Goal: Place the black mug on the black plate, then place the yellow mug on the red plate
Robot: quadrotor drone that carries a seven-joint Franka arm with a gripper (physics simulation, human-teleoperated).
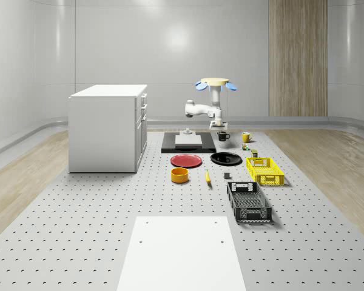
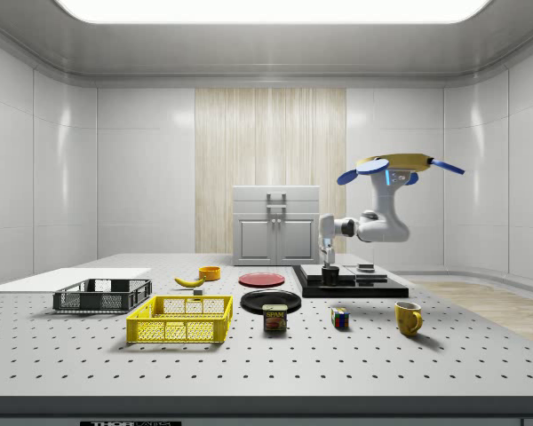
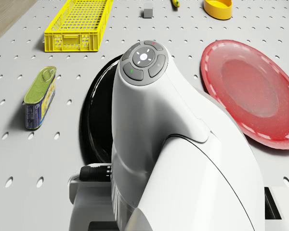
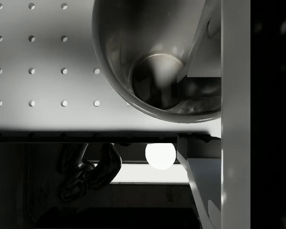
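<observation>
— Grey pegboard table (image 1: pixel 79 242), pale lab walls. Where is the drone in the whole-scene view?

— Centre right of the frame. The drone (image 1: pixel 215 84) hovers above the far end of the table, beside a low black platform (image 1: pixel 188 144). Its arm hangs down, with the gripper (image 1: pixel 219 126) directly over the black mug (image 1: pixel 223 136). The black plate (image 1: pixel 225 159) lies just below the mug in frame, towards the camera. The red plate (image 1: pixel 186 160) sits to its left. The yellow mug (image 1: pixel 247 137) waits to the right.

— And from the side?

— Right of centre, the drone (image 2: pixel 393 164) is airborne and the gripper (image 2: pixel 327 258) reaches down to the rim of the black mug (image 2: pixel 330 277). The mug hangs upright above the table in front of the platform. The black plate (image 2: pixel 270 301) is to the mug's left, near but apart. The yellow mug (image 2: pixel 408 317) stands lower right.

— The drone's camera?

— Its own arm (image 3: pixel 173 159), flanked by the black plate (image 3: pixel 92 125) and the red plate (image 3: pixel 253 91).

— The wrist?

— It looks straight down into the black mug (image 4: pixel 128 62). The gripper (image 4: pixel 200 117) appears closed, with one finger inside the wall and one outside, already pinching.

— What matters next?

— Likely a short carry from mug to black plate, towards the whole-scene camera.
</observation>
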